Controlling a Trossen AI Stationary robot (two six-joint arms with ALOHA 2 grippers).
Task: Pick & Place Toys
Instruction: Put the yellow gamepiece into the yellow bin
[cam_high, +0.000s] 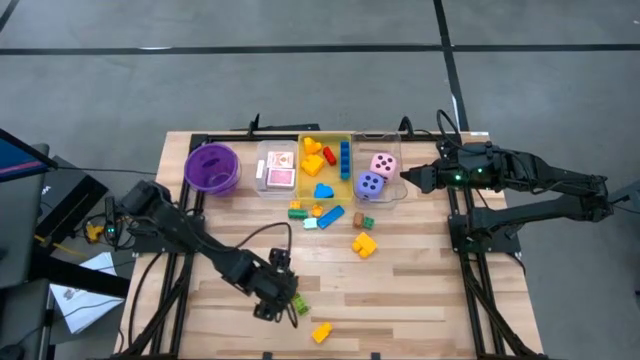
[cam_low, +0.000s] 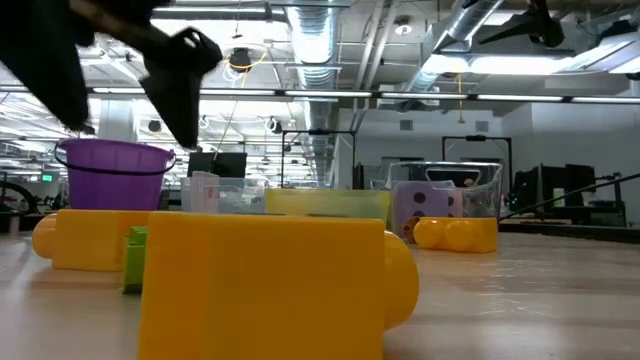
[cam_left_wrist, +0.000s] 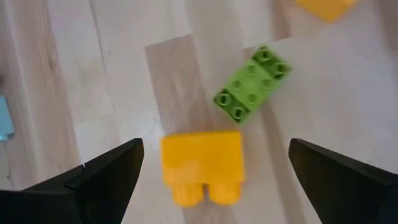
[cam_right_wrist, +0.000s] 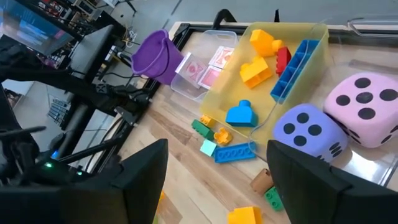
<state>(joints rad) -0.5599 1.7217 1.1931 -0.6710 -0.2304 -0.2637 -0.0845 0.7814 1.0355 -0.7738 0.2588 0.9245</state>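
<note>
L gripper (cam_left_wrist: 211, 180) fingers spread wide, nothing held, over front of bench (cam_high: 420, 300); yellow block (cam_left_wrist: 202, 166) lies btwn them, green block (cam_left_wrist: 252, 92) just beyond. R gripper (cam_right_wrist: 214, 180) fingers apart, empty, up high, right of pink die (cam_right_wrist: 309, 132). Low view partly blocked by yellow block.
</note>
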